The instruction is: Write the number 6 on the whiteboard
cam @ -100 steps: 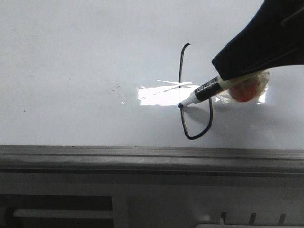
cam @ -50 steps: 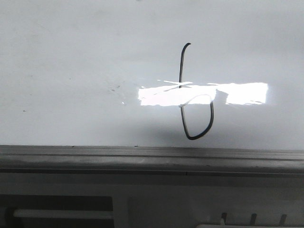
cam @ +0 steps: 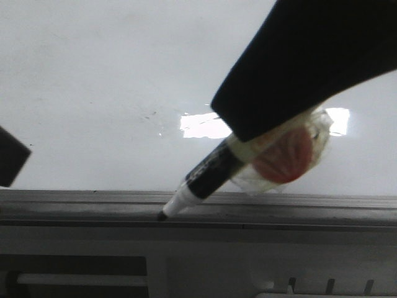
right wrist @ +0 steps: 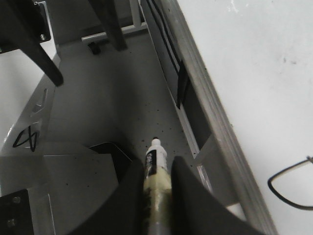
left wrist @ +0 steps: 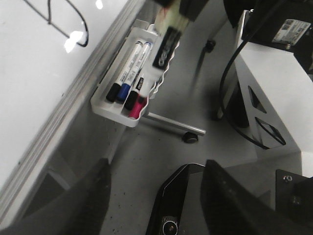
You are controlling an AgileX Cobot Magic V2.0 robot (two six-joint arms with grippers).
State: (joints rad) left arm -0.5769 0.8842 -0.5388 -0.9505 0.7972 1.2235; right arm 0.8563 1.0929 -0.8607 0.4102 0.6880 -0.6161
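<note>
Your right end effector [cam: 248,146] is clamped shut on a black marker [cam: 208,177] with tape around its barrel. Half a second ago it was out of the front view; now it fills the upper right and hides the number 6 [right wrist: 288,188] there. The marker tip sits over the grey edge strip [cam: 74,205] of the whiteboard [cam: 93,74], clear of the white surface. Your left end effector [left wrist: 151,205] hangs with its fingers spread and nothing between them. From its wrist camera, a white tray [left wrist: 115,110] of markers sits just beside the board's edge.
</note>
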